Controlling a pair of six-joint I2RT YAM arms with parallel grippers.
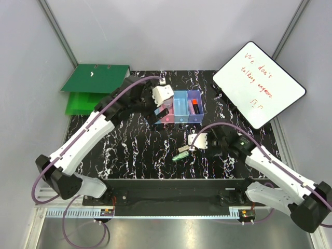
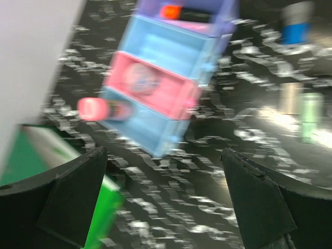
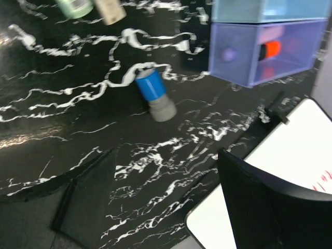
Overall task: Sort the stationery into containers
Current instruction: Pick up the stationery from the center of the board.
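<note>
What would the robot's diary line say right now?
left gripper open by containers; right gripper open, empty, near blue piece; orange piece in purple bin; green piece, beige piece on table

Smooth, translucent plastic bins [image 1: 181, 106] on a glossy black desk [image 1: 135, 150] veined white like marble. The whiteboard [image 1: 259, 85] is shiny, the green binders [image 1: 96, 78] smooth, the fingers [image 2: 72, 197] matt black plastic.

1. Motion blur smeared the containers [image 2: 166, 78] in the left wrist view.
2. The right wrist view's top edge cut off the green piece [image 3: 75, 6] and the beige piece [image 3: 110, 10].
3. From above, the left gripper [image 1: 161, 110] hid most of the leftmost bin [image 2: 148, 125].
</note>
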